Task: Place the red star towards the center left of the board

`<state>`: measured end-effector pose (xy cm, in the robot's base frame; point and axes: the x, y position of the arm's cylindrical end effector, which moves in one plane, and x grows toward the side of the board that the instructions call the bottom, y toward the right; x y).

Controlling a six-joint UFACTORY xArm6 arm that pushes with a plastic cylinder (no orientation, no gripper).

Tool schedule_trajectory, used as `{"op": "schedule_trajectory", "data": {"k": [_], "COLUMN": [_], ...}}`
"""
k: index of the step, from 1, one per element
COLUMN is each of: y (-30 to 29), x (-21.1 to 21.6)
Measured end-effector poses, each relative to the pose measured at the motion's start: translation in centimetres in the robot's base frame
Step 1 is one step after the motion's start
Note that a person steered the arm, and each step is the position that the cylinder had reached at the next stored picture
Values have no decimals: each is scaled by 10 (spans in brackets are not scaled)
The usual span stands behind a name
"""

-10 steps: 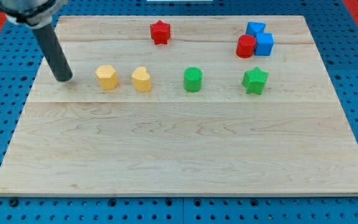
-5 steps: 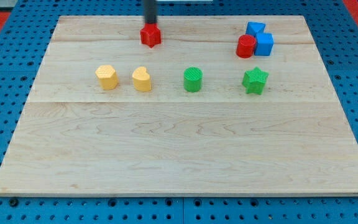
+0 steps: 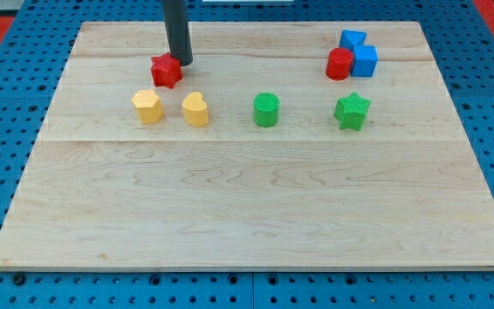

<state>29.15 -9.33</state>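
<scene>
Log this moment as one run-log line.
tip: touching red star, on its upper-right | star: just above the yellow blocks, left of top centre | goal centre left: not reached | other blocks: apart

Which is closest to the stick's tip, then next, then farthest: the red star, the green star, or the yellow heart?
From my tip:
1. Red star, right beside it, at its lower left.
2. Yellow heart, just below.
3. Green star, far toward the view's right.
</scene>
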Motion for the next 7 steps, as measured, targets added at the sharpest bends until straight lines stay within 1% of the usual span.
{"op": "schedule_trajectory", "data": {"k": [1,2,5,7], "y": [25,-47,-122,103], "x": [15,17,14,50]}}
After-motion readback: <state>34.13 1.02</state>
